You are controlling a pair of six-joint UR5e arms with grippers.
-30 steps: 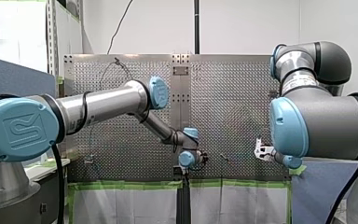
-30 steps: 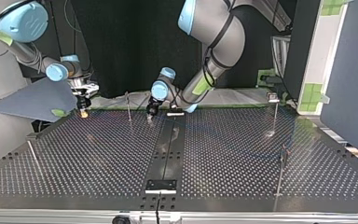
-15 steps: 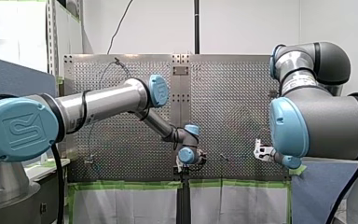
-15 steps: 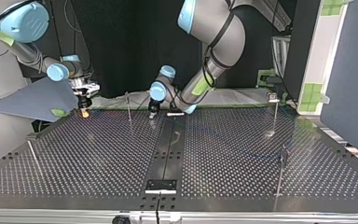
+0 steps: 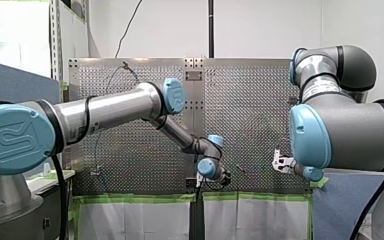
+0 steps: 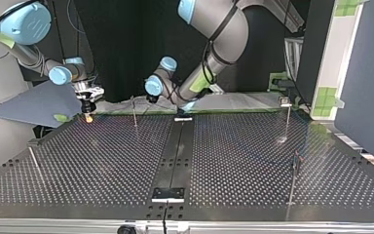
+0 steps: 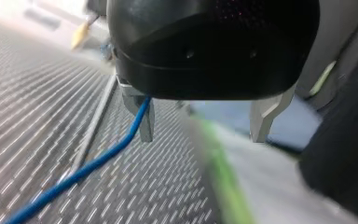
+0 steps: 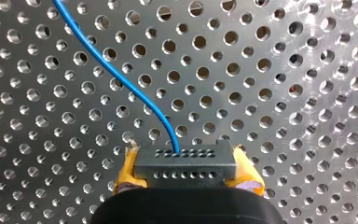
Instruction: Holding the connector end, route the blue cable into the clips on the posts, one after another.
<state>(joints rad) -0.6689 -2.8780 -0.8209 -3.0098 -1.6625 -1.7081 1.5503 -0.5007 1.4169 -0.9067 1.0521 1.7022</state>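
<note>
Perforated table (image 6: 253, 161) is carrying four thin posts (image 6: 134, 111), standing well apart in the top view. My left arm (image 6: 214, 29) and my right arm (image 6: 24, 24) are both reaching in. One blue cable (image 8: 121, 79) is trailing across the holes. It's looking thin, light and floppy, so it's probably needing tension while going into each clip (image 6: 286, 102). One dark connector (image 8: 186, 158), small and rigid, is looking like the best hold. My right gripper (image 8: 186, 177) is clamping it between yellow pads (image 8: 128, 172). My left gripper (image 7: 204, 137) is hanging wide, with the cable running just beside one metal finger, not pinched
</note>
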